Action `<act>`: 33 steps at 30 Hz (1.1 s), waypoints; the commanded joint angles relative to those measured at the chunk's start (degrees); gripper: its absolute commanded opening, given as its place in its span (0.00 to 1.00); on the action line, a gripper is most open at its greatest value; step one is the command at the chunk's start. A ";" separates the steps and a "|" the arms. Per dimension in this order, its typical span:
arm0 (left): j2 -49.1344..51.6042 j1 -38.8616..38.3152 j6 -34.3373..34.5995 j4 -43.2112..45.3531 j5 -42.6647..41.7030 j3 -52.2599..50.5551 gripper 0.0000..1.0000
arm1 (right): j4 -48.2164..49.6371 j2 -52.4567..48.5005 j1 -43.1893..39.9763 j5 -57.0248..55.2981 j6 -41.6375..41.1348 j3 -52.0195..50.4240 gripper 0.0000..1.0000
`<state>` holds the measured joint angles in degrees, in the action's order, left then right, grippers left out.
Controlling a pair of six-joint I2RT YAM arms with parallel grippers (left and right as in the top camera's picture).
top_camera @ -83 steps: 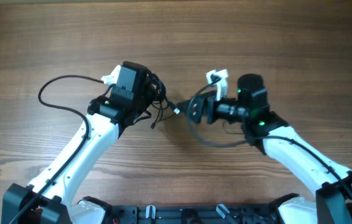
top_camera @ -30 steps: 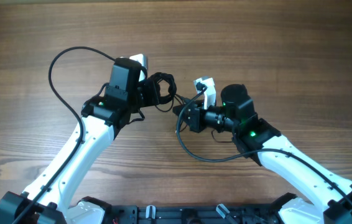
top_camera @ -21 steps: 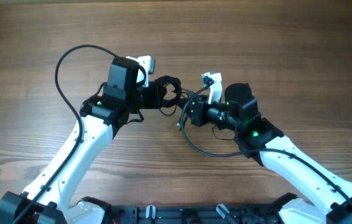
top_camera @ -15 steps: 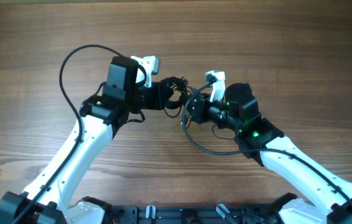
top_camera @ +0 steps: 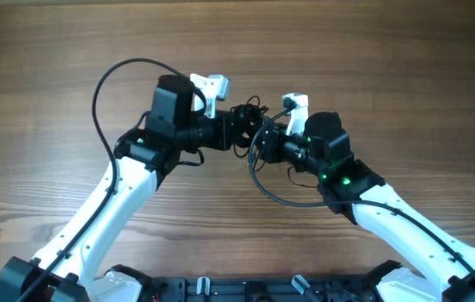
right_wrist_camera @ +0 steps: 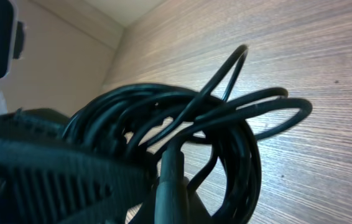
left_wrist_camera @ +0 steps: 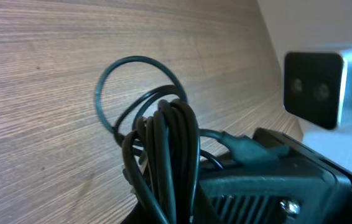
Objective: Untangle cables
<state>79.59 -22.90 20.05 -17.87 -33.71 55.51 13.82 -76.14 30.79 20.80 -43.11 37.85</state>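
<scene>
Matte brown wood-grain table (top_camera: 405, 59). Left gripper (top_camera: 232, 127), black on white arm, pinching cables (top_camera: 250, 111). Cables form 1 knotted clump of thin glossy black cords with round loops sticking out, raised off wood at 12 o'clock of frame centre, between 2 grippers. Right gripper (top_camera: 260, 144) at 5 o'clock of clump, touching it. Its fingers closed, gripping cables.

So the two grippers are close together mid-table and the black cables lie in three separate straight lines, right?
No. The cables are bunched in one looped clump, as both wrist views show. The left gripper and right gripper are indeed close together mid-table.
</scene>
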 commanded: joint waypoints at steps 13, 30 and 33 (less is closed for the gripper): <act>-0.42 9.11 7.69 -2.49 -6.03 0.33 0.04 | -2.43 6.84 -4.92 3.72 -0.59 0.09 0.72; -0.42 10.43 89.88 -14.60 20.92 0.33 0.04 | -21.92 10.60 -6.45 16.61 4.13 0.07 1.00; -0.42 10.43 97.61 -17.09 20.46 0.33 0.04 | -22.01 10.40 -2.58 15.67 11.41 0.07 1.00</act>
<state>79.64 -12.73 102.13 -33.19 -14.20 55.46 -8.16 -65.36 24.84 35.07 -40.58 37.85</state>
